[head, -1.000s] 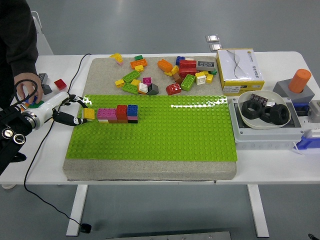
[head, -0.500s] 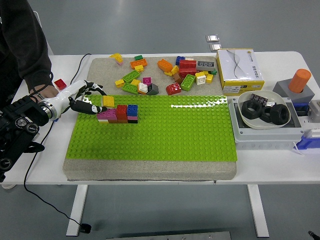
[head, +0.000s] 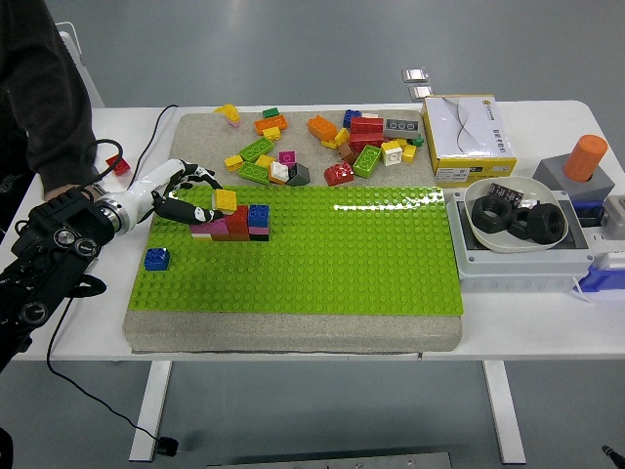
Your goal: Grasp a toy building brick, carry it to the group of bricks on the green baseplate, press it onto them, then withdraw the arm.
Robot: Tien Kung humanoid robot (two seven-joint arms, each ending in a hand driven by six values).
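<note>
We look down on the white table [head: 527,337], whose near edge runs along the bottom with bare strips at the front and at both ends. On it lies a grey slab [head: 293,332] carrying the green baseplate [head: 322,259], which is open and studded across its whole middle and right side, so there is plenty of free room there. To the right of the slab stand a grey box holding a white bowl [head: 488,234] of black nuts, a yellow carton [head: 467,137] behind it, and an orange cylinder [head: 586,156] near the right edge. Loose bricks [head: 322,147] lie scattered on the slab's far strip. A person's dark sleeve [head: 49,98] hangs over the far-left corner, the hand low by the table's left edge. Our left arm comes in from the left, and the left hand [head: 181,200] is closed on a yellow brick [head: 225,201] (pinched at its left side), held just above the left end of the group of bricks [head: 234,222] near the baseplate's far-left corner. A lone blue brick [head: 156,258] sits apart near the baseplate's left edge.
</note>
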